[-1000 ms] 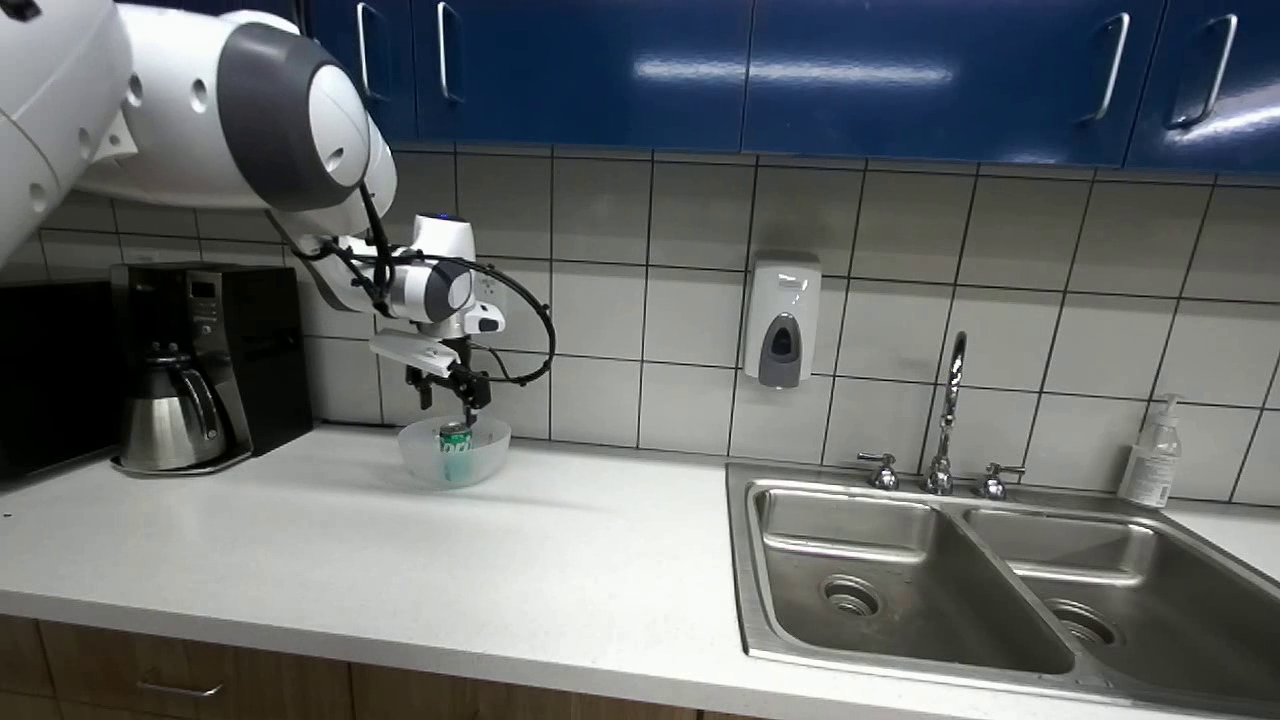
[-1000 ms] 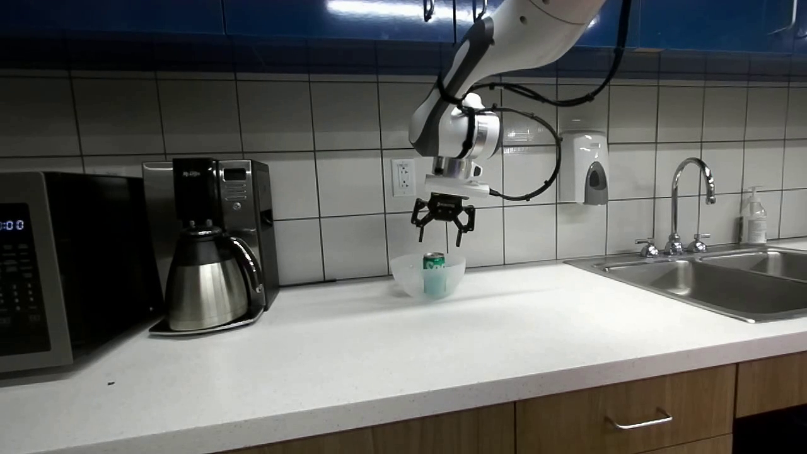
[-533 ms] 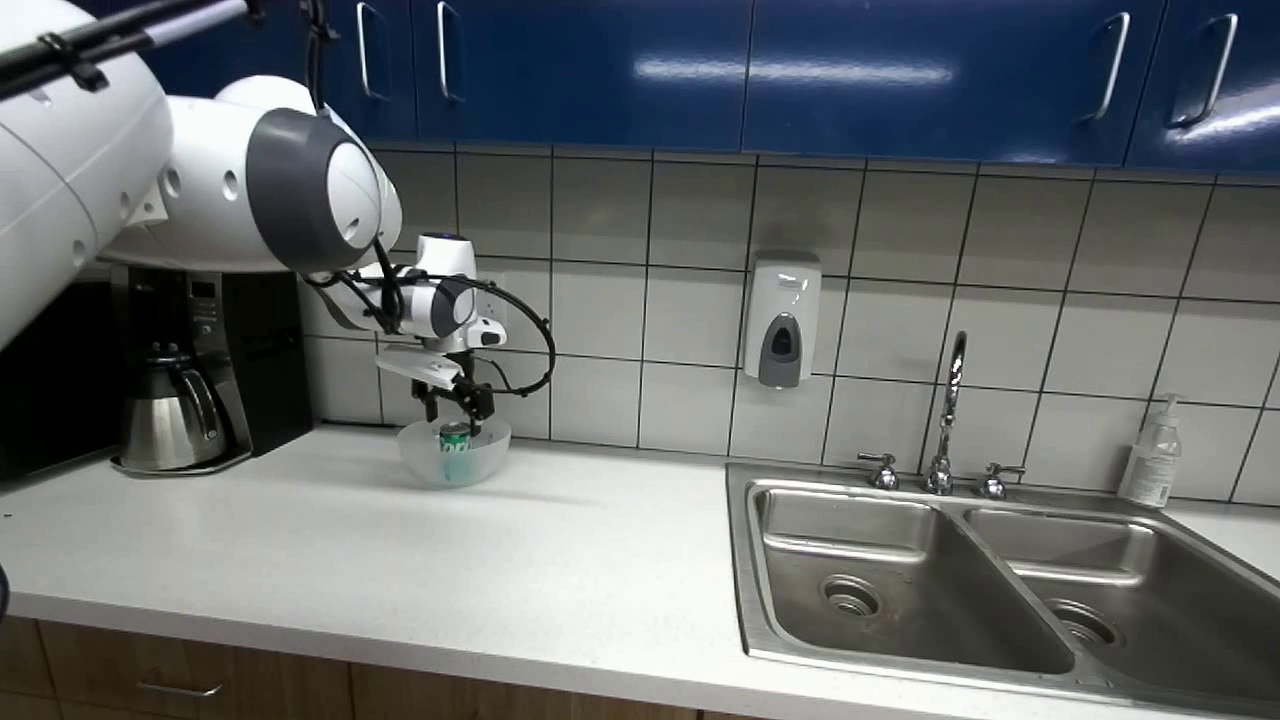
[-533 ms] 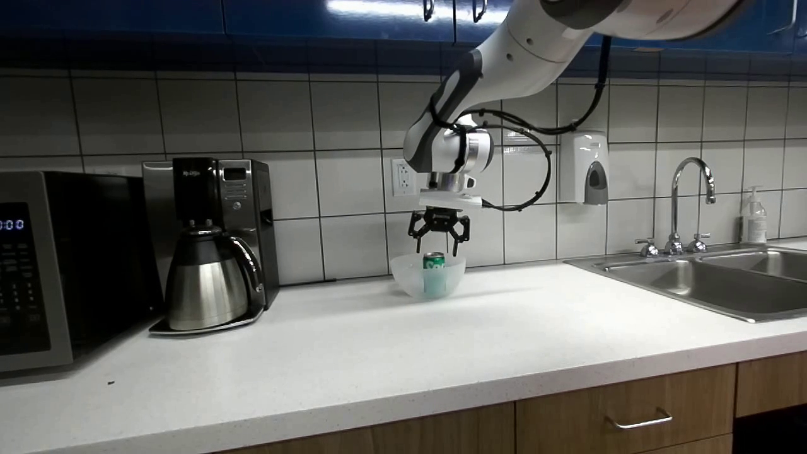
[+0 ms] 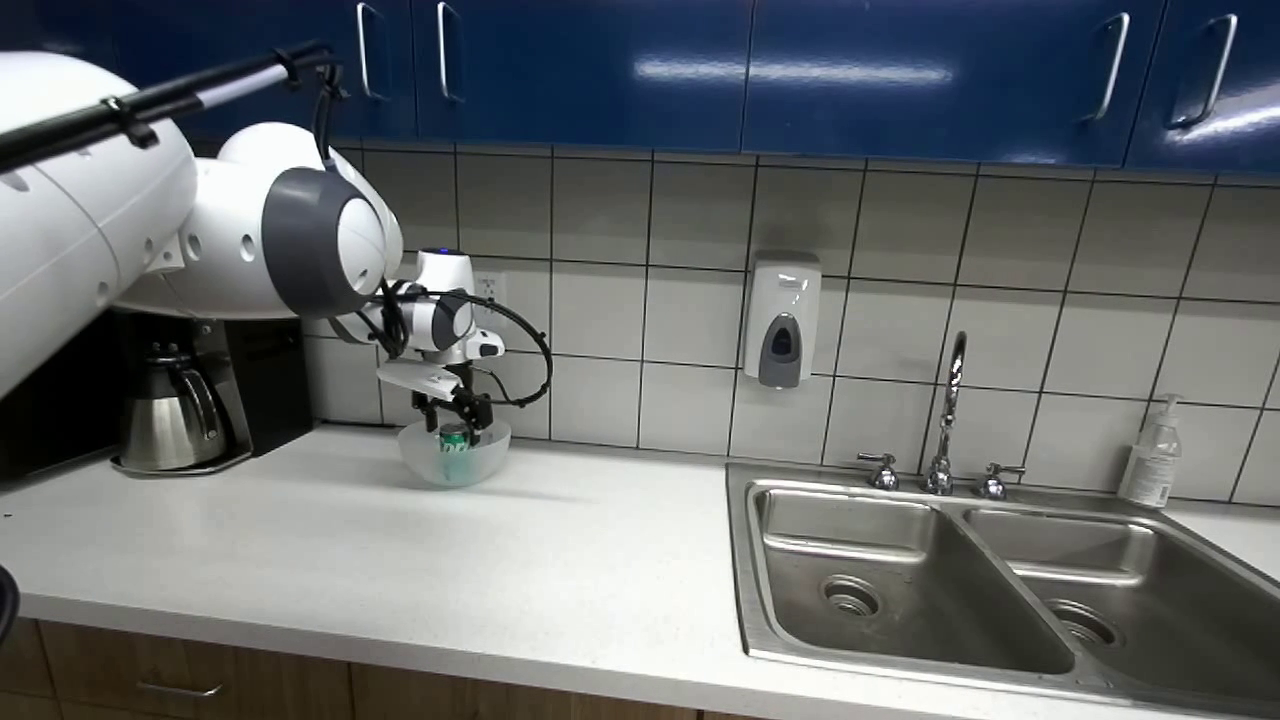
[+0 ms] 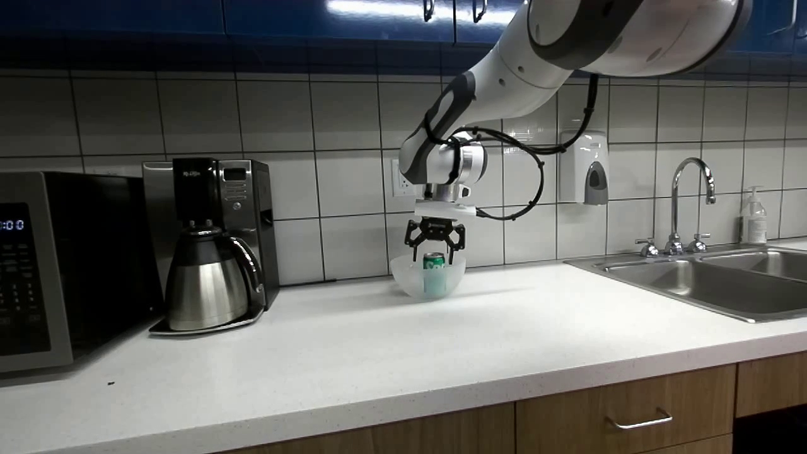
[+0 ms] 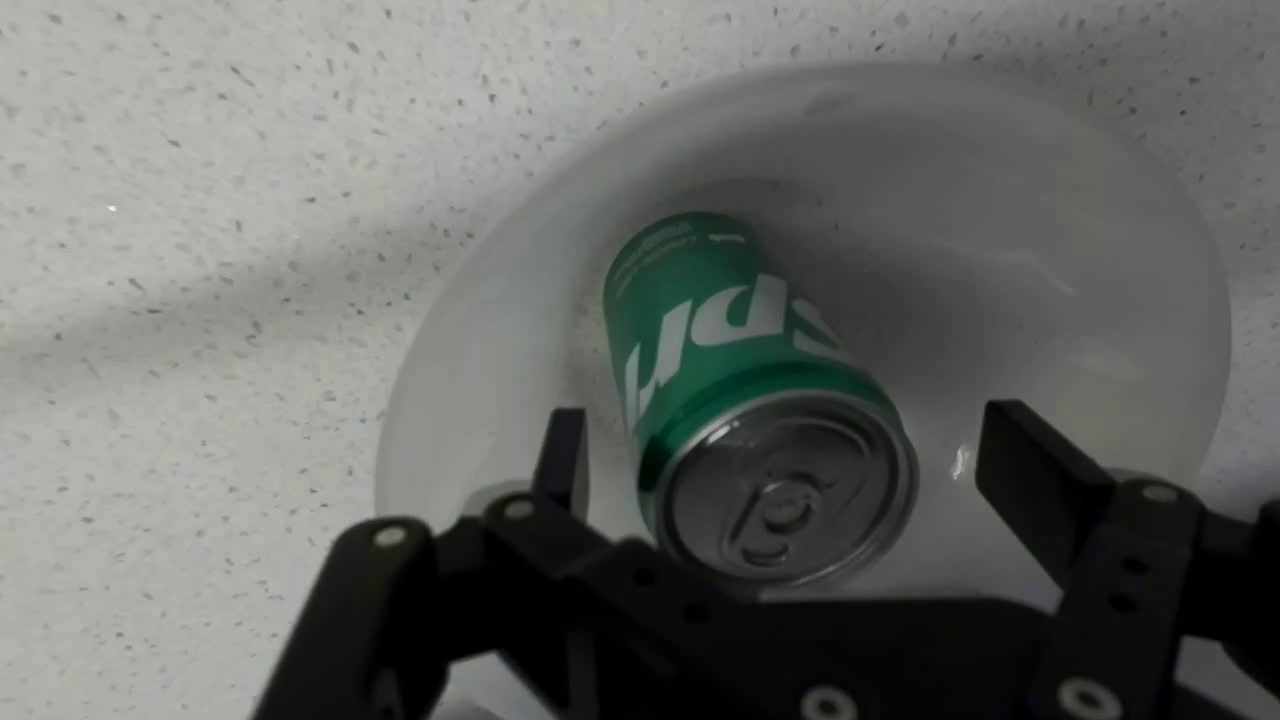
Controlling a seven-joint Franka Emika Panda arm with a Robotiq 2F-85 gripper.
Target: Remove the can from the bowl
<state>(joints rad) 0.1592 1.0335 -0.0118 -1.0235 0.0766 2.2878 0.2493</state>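
In the wrist view my gripper [image 7: 785, 455] has its jaws spread at nine and three o'clock of the silvery lid [image 7: 785, 490] of the smooth green can [image 7: 715, 310], a gap on either side. The can stands inside the translucent round bowl [image 7: 1080, 230], on a white, dark-flecked countertop [image 7: 150, 190]. In an exterior view, from the bowl, a black-and-steel coffee maker [image 6: 233, 217] sits at nine o'clock and a steel sink [image 6: 725, 287] at three; behind run pale tiles [image 6: 348, 181], glossy blue cabinets [image 6: 284, 16] at twelve.

Green can [image 5: 454, 440] in bowl [image 5: 488, 462], fingers [image 5: 431, 417] parted either side; sink [image 5: 930, 590]
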